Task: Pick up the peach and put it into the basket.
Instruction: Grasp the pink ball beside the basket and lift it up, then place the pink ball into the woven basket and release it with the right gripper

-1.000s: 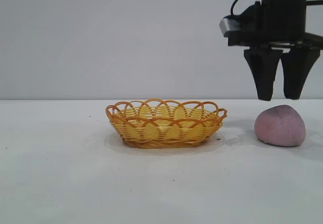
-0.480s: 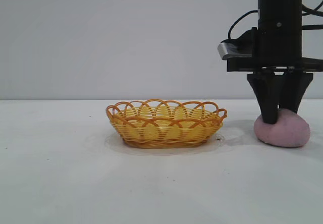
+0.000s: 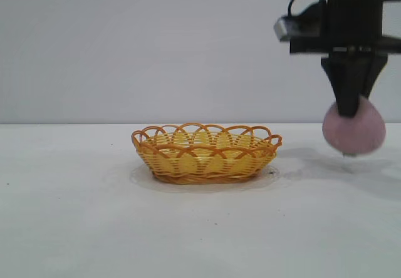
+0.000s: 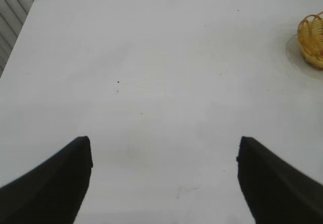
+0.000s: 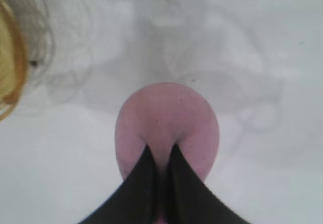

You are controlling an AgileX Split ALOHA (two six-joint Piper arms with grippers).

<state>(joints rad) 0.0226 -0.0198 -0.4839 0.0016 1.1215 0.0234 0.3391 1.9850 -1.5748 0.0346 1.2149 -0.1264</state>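
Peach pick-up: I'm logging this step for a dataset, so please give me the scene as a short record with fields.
peach: pink, lifted clear of the table, to the right of the basket in the exterior view
right gripper: points down, fingers pinched shut into the peach's top
basket: yellow and orange, on the table, nothing in it that shows
left gripper: fingers wide apart above bare table, holding nothing
step: peach gripped, not yet over the basket

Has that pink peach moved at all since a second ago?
Yes. The peach has gone up: it lay on the table right of the basket, and now hangs clear above it, pinched by the right end effector.
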